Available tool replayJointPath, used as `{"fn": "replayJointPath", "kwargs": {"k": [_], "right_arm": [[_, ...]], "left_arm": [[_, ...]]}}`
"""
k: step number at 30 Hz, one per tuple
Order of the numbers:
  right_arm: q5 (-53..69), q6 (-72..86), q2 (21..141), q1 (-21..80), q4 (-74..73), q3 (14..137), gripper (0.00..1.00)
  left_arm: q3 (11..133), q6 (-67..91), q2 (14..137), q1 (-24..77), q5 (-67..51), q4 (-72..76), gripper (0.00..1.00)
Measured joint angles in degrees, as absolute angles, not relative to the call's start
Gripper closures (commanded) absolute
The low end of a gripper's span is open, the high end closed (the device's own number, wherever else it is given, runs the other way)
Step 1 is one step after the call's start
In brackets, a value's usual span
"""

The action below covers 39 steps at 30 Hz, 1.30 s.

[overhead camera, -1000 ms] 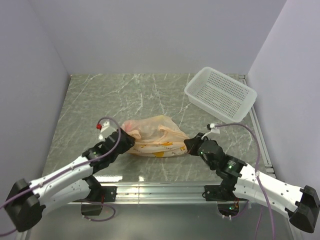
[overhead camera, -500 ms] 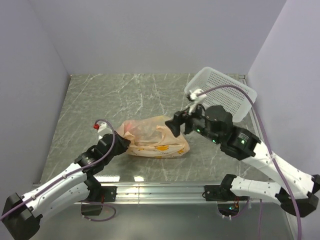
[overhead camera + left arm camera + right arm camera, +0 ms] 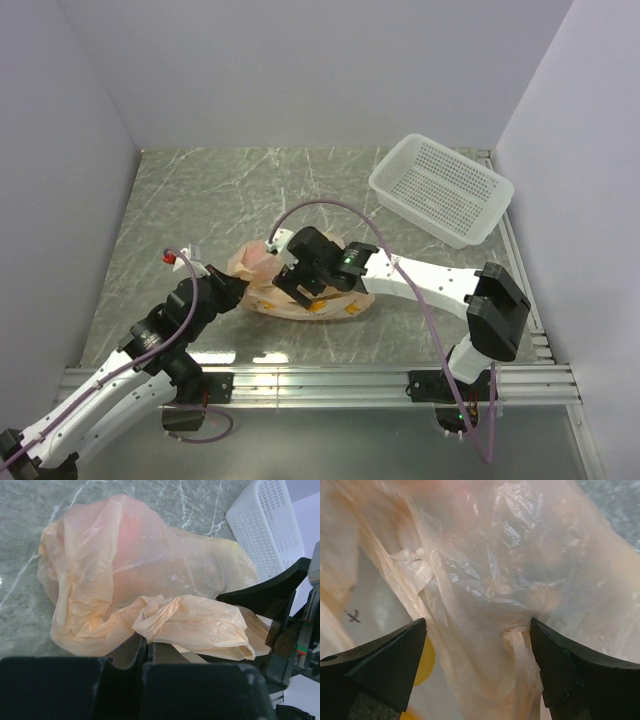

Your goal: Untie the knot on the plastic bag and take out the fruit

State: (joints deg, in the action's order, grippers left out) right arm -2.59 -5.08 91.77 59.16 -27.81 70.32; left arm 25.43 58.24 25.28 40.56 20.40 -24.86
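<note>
Knot (image 3: 518,639) lies between wide-apart fingers of right gripper (image 3: 477,624), nearer the right-hand one; left gripper (image 3: 147,648) fingers clamp a plastic bag (image 3: 125,570) fold.

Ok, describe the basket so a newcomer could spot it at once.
Take the grey marbled table and look to its far right corner. The basket sits there: white, rectangular, perforated all over, unlike the crinkly peach plastic bag mid-table.
</note>
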Motion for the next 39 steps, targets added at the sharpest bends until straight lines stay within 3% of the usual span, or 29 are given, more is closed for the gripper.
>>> {"fn": "replayJointPath", "kwargs": {"k": [1, 3, 4, 5, 8, 17, 26, 28, 29, 32, 39], "right_arm": [[-3.0, -5.2, 92.3, 59.5, -27.7, 70.1, 0.1], [-4.3, -5.3, 93.1, 60.2, -27.5, 70.1, 0.32], [-5.7, -5.5, 93.3, 60.5, -27.3, 70.1, 0.46], [-6.9, -5.4, 93.5, 60.7, -27.1, 70.0, 0.73], [-11.1, -5.0, 93.7, 61.1, -26.1, 69.9, 1.0], [-17.7, -0.6, 90.5, 54.4, -23.2, 72.1, 1.0], [0.3, 15.9, 80.6, 36.9, -9.9, 68.8, 1.0], [0.8, 17.8, 83.0, 36.1, -10.0, 69.2, 0.84], [0.7, 18.2, 84.4, 36.1, -10.1, 69.5, 0.57], [-1.8, 17.8, 86.1, 37.2, -12.5, 69.5, 0.27], [-13.5, 9.3, 75.8, 53.0, -17.1, 71.9, 0.28]], "left_arm": [[25.4, 58.3, 24.8, 40.6, 20.6, -25.5, 1.0], [25.4, 58.4, 24.1, 40.6, 20.9, -26.6, 0.99], [25.4, 58.6, 23.8, 40.6, 21.2, -27.3, 0.99], [25.4, 58.9, 23.6, 40.6, 21.3, -27.9, 1.0], [25.4, 59.6, 23.3, 40.6, 21.7, -28.9, 0.99], [25.4, 59.2, 24.6, 40.6, 22.3, -28.7, 1.0], [25.4, 57.7, 25.0, 40.6, 20.6, -24.0, 1.0], [25.4, 57.7, 25.0, 40.6, 20.4, -23.8, 0.99], [25.4, 57.6, 25.0, 40.6, 20.4, -23.9, 1.0], [25.4, 57.1, 25.6, 40.6, 20.3, -23.9, 1.0], [25.5, 55.2, 34.7, 40.6, 18.2, -19.3, 0.99]]}}
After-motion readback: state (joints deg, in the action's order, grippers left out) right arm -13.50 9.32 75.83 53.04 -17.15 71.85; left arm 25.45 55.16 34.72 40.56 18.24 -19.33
